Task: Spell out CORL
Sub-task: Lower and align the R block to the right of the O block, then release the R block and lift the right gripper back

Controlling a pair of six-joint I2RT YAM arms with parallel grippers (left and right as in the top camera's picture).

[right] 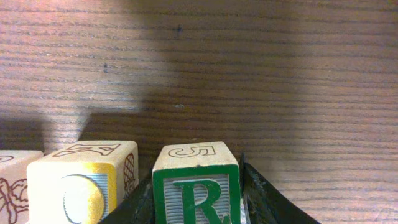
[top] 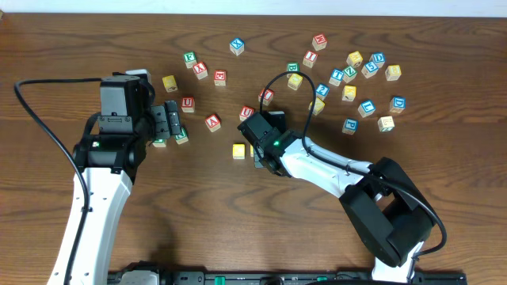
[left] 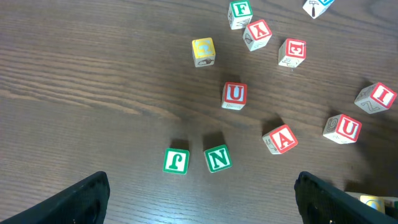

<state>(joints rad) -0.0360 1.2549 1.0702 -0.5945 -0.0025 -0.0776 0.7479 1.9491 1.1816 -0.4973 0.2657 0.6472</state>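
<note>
In the overhead view, the right arm (top: 317,165) reaches to the middle of the worktop (top: 198,198), a little toward the near edge, and its jaws stand just beside a yellow block (top: 239,150). The left arm (top: 103,146) is near the left edge. In the left wrist view its jaws are spread wide and hold nothing. Ahead of them lie a green N block (left: 217,158) and a green block (left: 176,160) that may be J or L; I cannot tell which. In the right wrist view the jaws pinch the green R block (right: 198,186), just beside a yellow block with a round letter (right: 84,186), probably the O. I judge that the third letter is being placed. Next the jaws must open without pushing the row, and then the L must be found.
</note>
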